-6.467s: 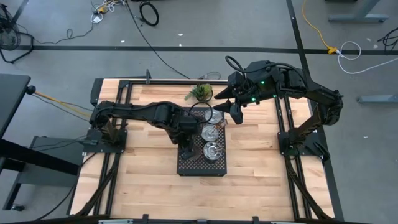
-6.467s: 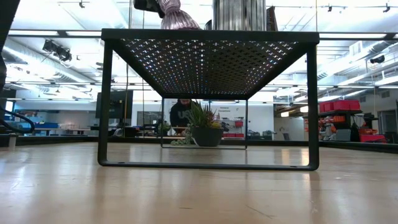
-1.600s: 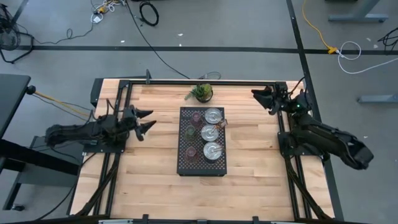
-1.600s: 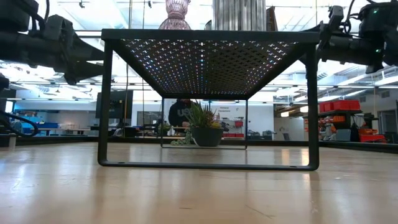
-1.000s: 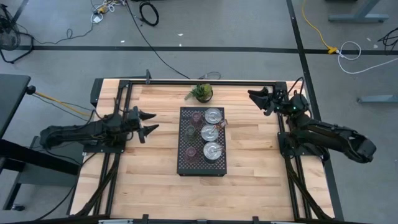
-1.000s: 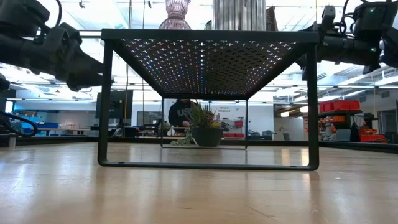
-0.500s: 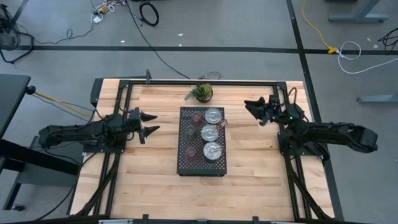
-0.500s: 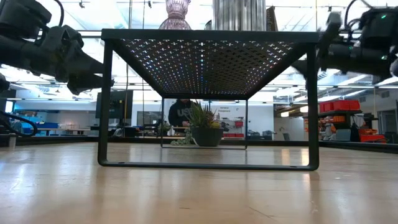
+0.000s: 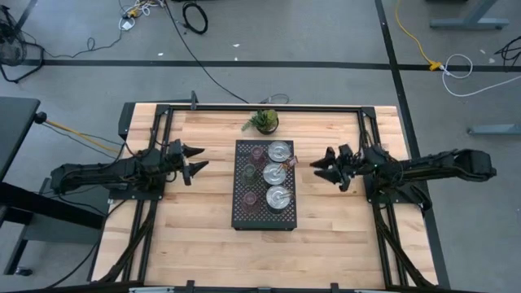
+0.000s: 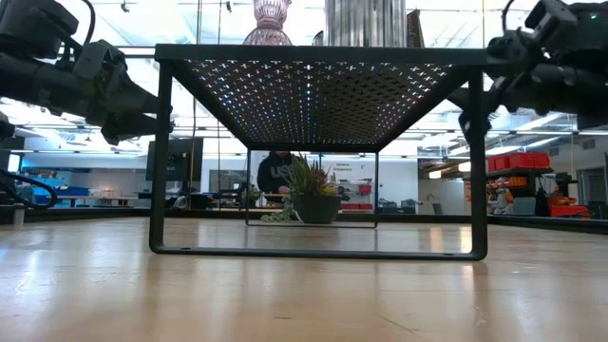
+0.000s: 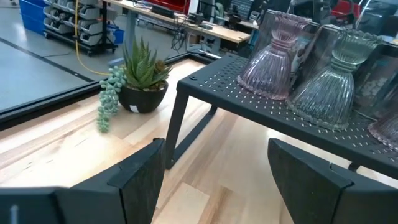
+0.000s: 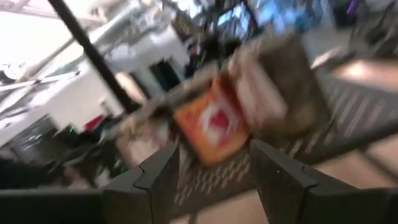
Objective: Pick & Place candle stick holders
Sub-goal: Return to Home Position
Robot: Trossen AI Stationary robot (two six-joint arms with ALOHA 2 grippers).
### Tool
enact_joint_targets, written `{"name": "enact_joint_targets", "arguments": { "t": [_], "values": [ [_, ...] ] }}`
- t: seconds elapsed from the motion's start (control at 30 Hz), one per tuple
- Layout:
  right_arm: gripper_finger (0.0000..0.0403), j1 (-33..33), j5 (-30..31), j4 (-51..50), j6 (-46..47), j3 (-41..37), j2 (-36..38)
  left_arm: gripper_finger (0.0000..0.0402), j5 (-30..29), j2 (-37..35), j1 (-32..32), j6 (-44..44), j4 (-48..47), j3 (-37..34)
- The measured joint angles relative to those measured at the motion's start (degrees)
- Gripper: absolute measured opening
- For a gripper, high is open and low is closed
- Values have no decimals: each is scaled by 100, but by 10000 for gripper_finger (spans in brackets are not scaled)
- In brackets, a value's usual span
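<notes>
Three silver holders (image 9: 278, 173) stand in a row on the right half of the black perforated tray (image 9: 264, 217), and three small glass holders (image 9: 251, 174) on its left half. In the left wrist view a pinkish glass holder (image 11: 272, 60) and a greenish one (image 11: 333, 84) stand on the tray top (image 11: 273, 111). My left gripper (image 9: 195, 163) is open and empty, left of the tray. My right gripper (image 9: 319, 168) is open and empty, right of the tray, pointing at it.
A small green potted plant (image 9: 264, 121) stands just beyond the tray's far edge; it also shows in the left wrist view (image 11: 139, 81). The tray stands on legs (image 10: 160, 152) above the bare wooden table (image 9: 203, 236). A black frame (image 9: 244, 107) borders the table.
My right gripper has swung from the tray's far right corner toward the near edge and slightly right, to the tray's right side. My left gripper has drawn back left, away from the tray.
</notes>
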State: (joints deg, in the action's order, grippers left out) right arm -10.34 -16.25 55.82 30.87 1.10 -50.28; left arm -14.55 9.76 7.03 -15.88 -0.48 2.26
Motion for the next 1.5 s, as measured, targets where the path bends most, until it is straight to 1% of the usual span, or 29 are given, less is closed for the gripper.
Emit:
{"name": "enact_joint_targets", "arguments": {
  "t": [0.13, 0.2, 0.3, 0.5, 0.57, 0.7, 0.87, 1.17, 1.33, 1.5],
  "values": [
    [196, 91, -488, -556, 471, 0, 0, 287, 1, -2, 0, -2, 1, 0],
    [196, 89, -639, -710, 657, -2, 0, 287, 0, -1, 0, -2, 1, 4],
    [196, 89, -667, -893, 771, -2, 0, 287, 2, -2, 0, -2, 1, 7],
    [196, 89, -672, -899, 760, -2, 5, 287, 2, 0, 0, -2, 1, 7],
    [196, 118, -670, -1115, 750, -8, 127, 287, 2, -2, 0, -2, 1, 9],
    [196, 120, -672, -1361, 767, -11, 686, 287, 15, 0, 4, -3, -90, 17],
    [196, 187, -668, -1416, 767, -11, 1319, 287, 24, -2, 4, -2, -134, 20],
    [196, 988, -276, -1450, 761, -11, 2978, 287, 28, -11, 4, -3, -143, 20],
    [196, 1371, -276, -1450, 760, -11, 3896, 287, 28, -9, 4, -4, -159, 20],
    [196, 1540, -407, -1470, 761, -11, 4853, 287, 28, -12, 4, -3, -165, 20]
  ]
}}
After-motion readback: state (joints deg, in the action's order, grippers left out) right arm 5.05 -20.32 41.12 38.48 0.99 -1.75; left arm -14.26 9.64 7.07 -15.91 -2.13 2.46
